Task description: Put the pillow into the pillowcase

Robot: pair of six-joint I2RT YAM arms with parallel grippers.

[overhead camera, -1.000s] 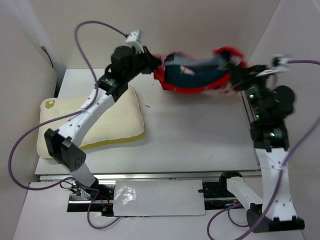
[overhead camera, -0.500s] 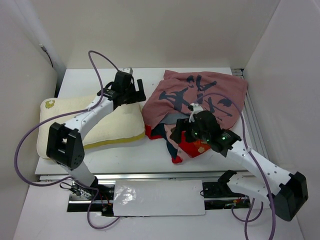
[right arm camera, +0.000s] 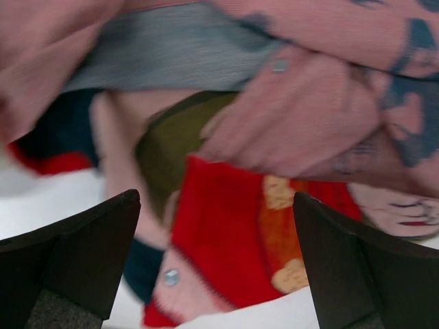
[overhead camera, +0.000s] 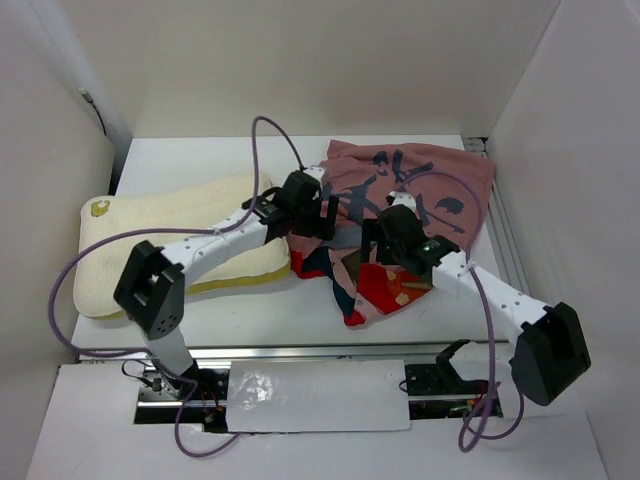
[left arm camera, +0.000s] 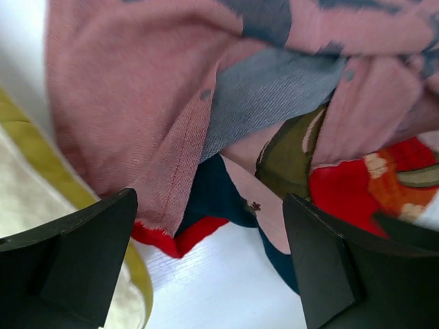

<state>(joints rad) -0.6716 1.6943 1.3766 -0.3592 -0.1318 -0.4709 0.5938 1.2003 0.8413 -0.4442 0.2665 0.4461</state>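
Observation:
The pillowcase (overhead camera: 415,190) lies crumpled on the table at centre right, dull pink side up with dark blue marks, and red printed cloth shows at its near edge (overhead camera: 385,295). At the left the cream pillow (overhead camera: 190,235) lies flat, yellow edge toward the front. My left gripper (overhead camera: 325,215) hovers open over the pillowcase's left edge. In the left wrist view the gripper (left arm camera: 209,267) holds nothing, above the cloth (left arm camera: 137,89) and the pillow's yellow edge (left arm camera: 38,154). My right gripper (overhead camera: 372,238) is open above the red fold (right arm camera: 226,233), nothing between its fingers (right arm camera: 75,253).
White walls close in the table on the left, back and right. A metal rail (overhead camera: 505,250) runs along the right edge. A white plate (overhead camera: 315,395) sits between the arm bases in front. Purple cables (overhead camera: 275,130) loop over the left arm.
A second ago both grippers held the pillowcase stretched up at the back. It has since dropped onto the table, both grippers have opened, and both arms have swung in over its near-left part.

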